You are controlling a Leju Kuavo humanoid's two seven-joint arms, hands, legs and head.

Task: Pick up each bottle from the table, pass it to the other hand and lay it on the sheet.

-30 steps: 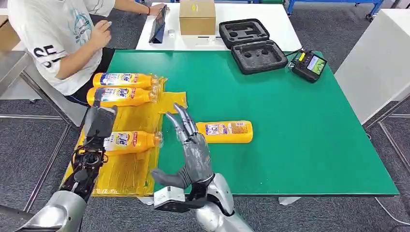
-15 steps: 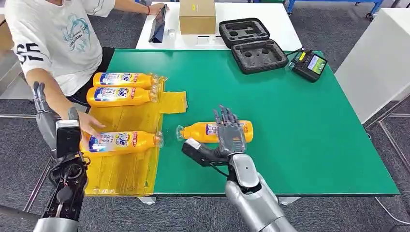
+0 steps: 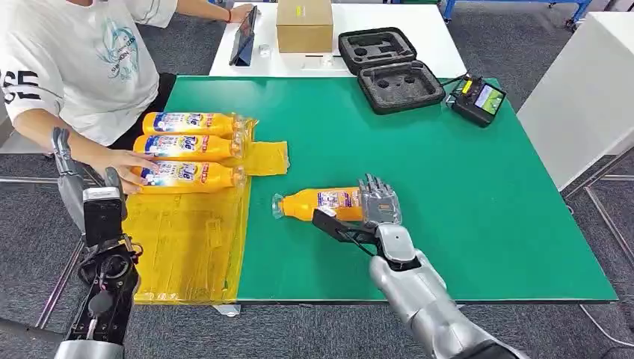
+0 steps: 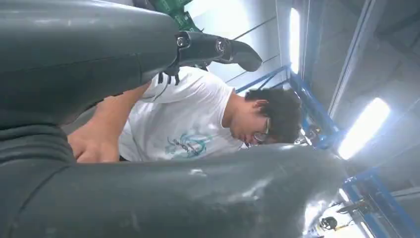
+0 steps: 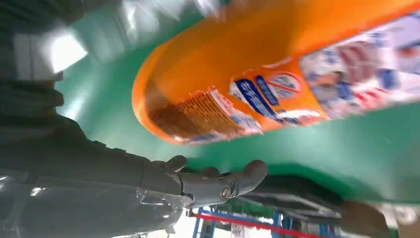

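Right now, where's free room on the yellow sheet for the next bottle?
The near half of the yellow sheet is bare, from the third bottle down to the table's front edge. The far end is crowded: three bottles side by side, a person's hand on the nearest. The right hand is at the fourth bottle.

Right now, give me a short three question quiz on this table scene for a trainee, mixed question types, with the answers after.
1. True or false: the right hand is over the base end of the lone orange bottle on the green table.
2. How many bottles lie on the yellow sheet?
A. one
B. three
C. five
3. Fill in: the person's hand touches the bottle row's ____ bottle, counted from the robot.

Key
1. True; the fingers reach over the end away from the cap.
2. B; they lie side by side at the sheet's far end.
3. Nearest.
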